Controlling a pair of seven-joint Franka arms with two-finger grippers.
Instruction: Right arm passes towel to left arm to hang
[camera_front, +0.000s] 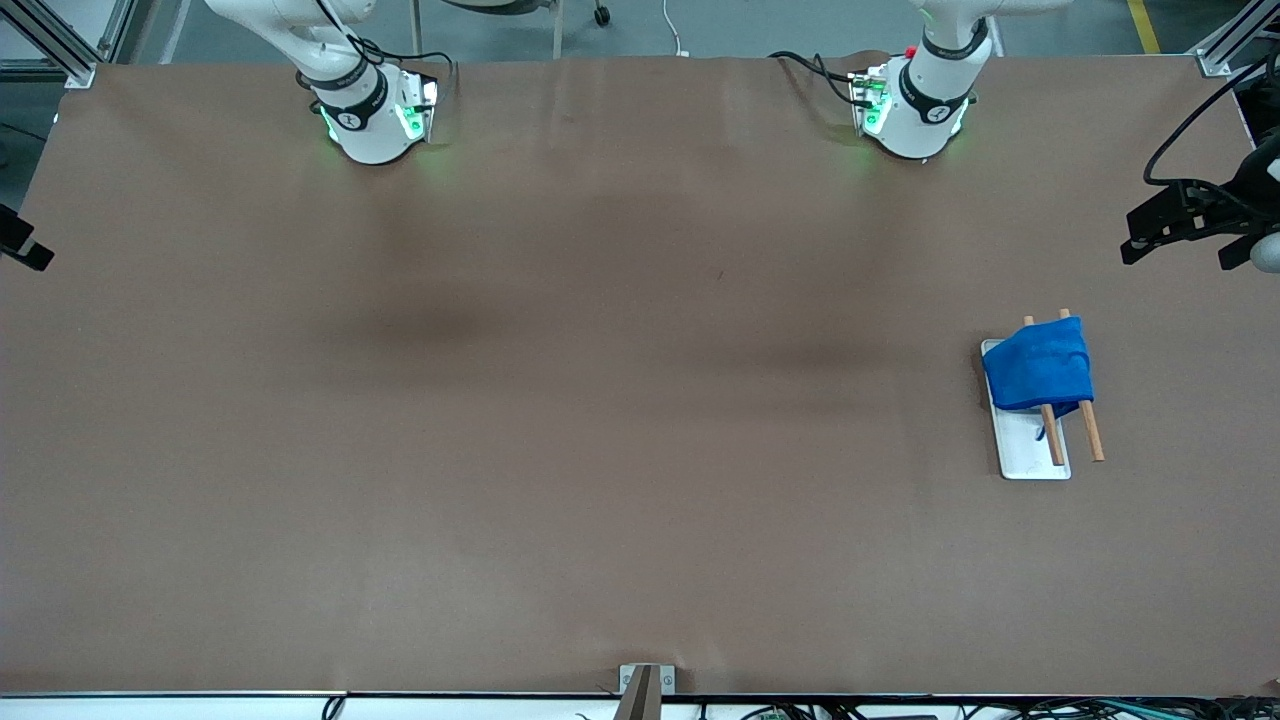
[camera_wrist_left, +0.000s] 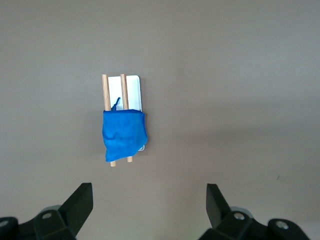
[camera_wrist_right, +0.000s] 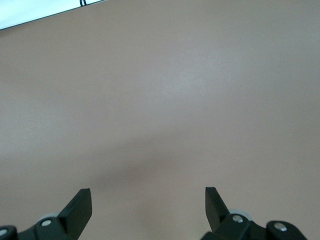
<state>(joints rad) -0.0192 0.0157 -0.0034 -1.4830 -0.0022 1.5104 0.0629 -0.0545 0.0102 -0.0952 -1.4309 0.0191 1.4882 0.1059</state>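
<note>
The blue towel (camera_front: 1038, 372) hangs draped over two wooden rods (camera_front: 1092, 435) of the white rack tray (camera_front: 1030, 450), toward the left arm's end of the table. In the left wrist view the towel (camera_wrist_left: 124, 135) covers one end of the rods (camera_wrist_left: 105, 92) above the tray (camera_wrist_left: 134, 90). My left gripper (camera_wrist_left: 149, 200) is open and empty, high above the table and well clear of the towel. Open and empty too, my right gripper (camera_wrist_right: 148, 200) is over bare brown table. My left gripper and the base of the left arm (camera_front: 915, 110) and of the right arm (camera_front: 370, 115) show in the front view.
My black left gripper juts in high above the table at the left arm's end. Part of my right gripper shows at the right arm's end. A metal bracket (camera_front: 645, 685) stands at the edge nearest the front camera.
</note>
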